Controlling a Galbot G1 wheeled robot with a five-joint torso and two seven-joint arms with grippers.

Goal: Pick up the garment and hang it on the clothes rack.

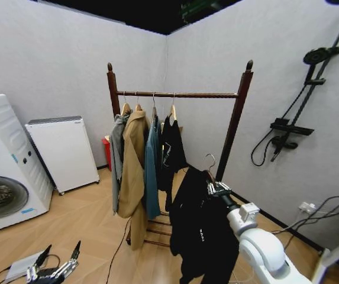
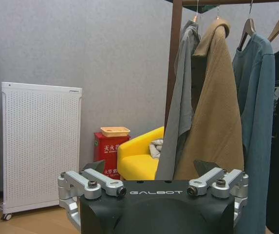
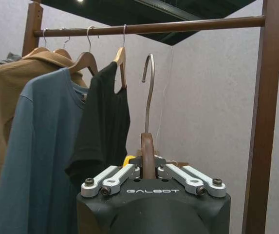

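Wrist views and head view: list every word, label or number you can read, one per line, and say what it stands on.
"GALBOT" on the left gripper body.
"GALBOT" on the right gripper body.
"灭火" on the red box; its lower characters are too blurred to read.
White mark on the garment: too small to read.

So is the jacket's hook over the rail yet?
No: the hook stands below the rail, its hanger clamped in the right gripper.

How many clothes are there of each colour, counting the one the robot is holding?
Grey top: 1
Tan coat: 1
Blue top: 1
Black: 2, the black top on the rack and the jacket held by the right gripper
Total: 5
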